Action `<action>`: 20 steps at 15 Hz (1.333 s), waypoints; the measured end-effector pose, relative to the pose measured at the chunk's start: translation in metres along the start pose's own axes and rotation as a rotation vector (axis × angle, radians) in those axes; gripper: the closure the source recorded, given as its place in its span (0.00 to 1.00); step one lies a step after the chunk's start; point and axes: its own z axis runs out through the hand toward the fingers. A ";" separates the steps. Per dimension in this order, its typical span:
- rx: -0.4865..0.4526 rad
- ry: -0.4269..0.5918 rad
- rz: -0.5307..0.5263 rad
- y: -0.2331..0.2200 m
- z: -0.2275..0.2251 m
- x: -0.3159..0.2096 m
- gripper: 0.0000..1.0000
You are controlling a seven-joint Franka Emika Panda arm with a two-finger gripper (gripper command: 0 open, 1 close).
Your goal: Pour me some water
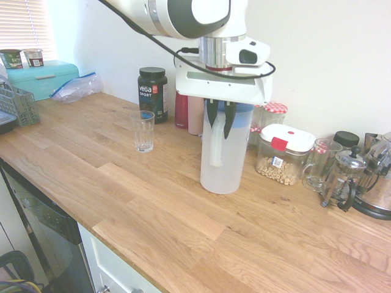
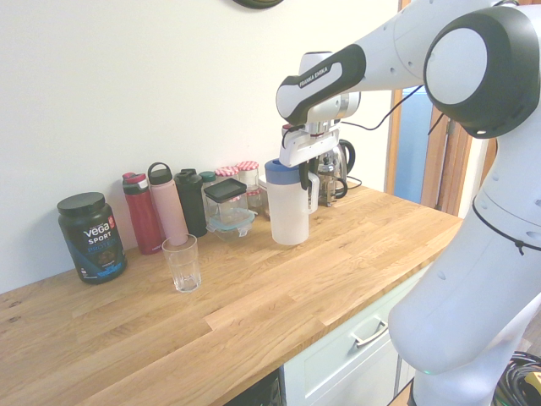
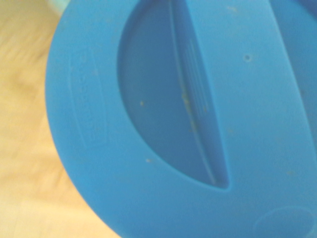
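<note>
The tall frosted jug point(image 1: 223, 160) that holds the water stands upright on the wooden counter point(image 1: 153, 207), right of the empty drinking glass point(image 1: 145, 130). The water itself cannot be made out through the jug's cloudy wall. My gripper point(image 1: 219, 125) comes down from above and is shut on the top of the jug's side handle point(image 1: 216, 146). In the second exterior view the jug point(image 2: 287, 211) is under my gripper point(image 2: 303, 176), with the glass point(image 2: 182, 262) well off to its left. The jug's blue lid point(image 3: 188, 119) fills the wrist view.
A black Vega Sport tub point(image 1: 152, 93) and red and pink flasks point(image 2: 169, 211) line the wall behind the glass. Beside the jug are jars, a cereal canister point(image 1: 284, 154), a glass mug point(image 1: 317, 165), a French press point(image 1: 345, 177) and a kettle point(image 1: 379, 192). A dish rack point(image 1: 15, 104) sits far left.
</note>
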 end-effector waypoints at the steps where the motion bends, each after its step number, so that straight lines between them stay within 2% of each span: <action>1: 0.007 0.016 0.035 0.002 0.003 0.002 1.00; 9: -0.016 -0.001 0.090 0.004 0.016 -0.005 1.00; 10: -0.016 -0.001 0.090 0.004 0.016 -0.005 0.00; 20: -0.030 -0.017 0.084 0.003 0.017 -0.010 0.00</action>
